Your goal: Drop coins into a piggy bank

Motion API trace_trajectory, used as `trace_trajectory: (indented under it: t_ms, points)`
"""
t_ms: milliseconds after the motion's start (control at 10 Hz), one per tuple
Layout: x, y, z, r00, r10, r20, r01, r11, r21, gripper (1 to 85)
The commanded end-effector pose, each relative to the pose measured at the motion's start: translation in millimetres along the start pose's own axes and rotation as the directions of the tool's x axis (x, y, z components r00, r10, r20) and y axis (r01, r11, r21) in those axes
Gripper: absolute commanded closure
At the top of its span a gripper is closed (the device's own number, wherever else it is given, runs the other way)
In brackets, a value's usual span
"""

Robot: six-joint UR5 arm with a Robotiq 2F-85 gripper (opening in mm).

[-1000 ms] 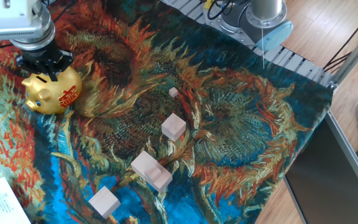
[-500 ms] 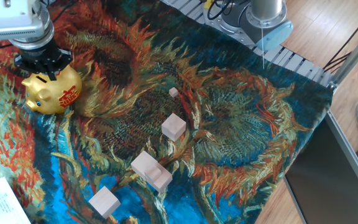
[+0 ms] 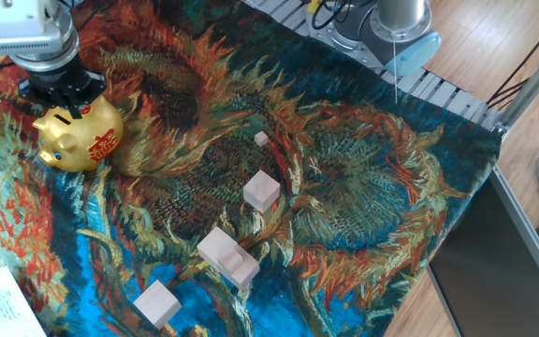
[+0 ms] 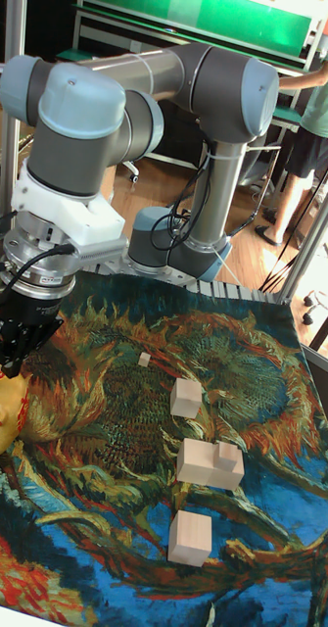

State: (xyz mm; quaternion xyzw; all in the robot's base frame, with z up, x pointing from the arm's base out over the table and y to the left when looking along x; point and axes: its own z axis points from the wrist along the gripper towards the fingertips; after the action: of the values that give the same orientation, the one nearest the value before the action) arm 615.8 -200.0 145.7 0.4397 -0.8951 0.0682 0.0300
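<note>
The gold piggy bank with red markings stands at the cloth's far left; in the tall fixed view only its edge shows at the left border. My gripper hangs point-down just over the pig's back, fingertips close together and dark against it. From the tall fixed view the gripper sits right above the pig. No coins are visible, and I cannot make out whether anything is between the fingers.
Pale wooden blocks lie mid-cloth: a tiny cube, a cube, a joined pair and a cube. White paper lies at bottom left. The table's right edge drops off. A person stands behind.
The gripper has crept a little to the left, still just over the pig's back. The piggy bank and blocks have stayed put.
</note>
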Motion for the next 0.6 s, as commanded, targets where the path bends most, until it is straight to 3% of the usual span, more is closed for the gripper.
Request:
trace_trajectory:
  t_ms: [0,500]
  points:
    - [3.1,-16.8,-5.9,0.997,-0.081,0.003,0.081,0.996,0.042,84.3]
    - [1.9,-11.6,-5.5,0.997,-0.079,0.016,0.079,0.997,0.019,84.3]
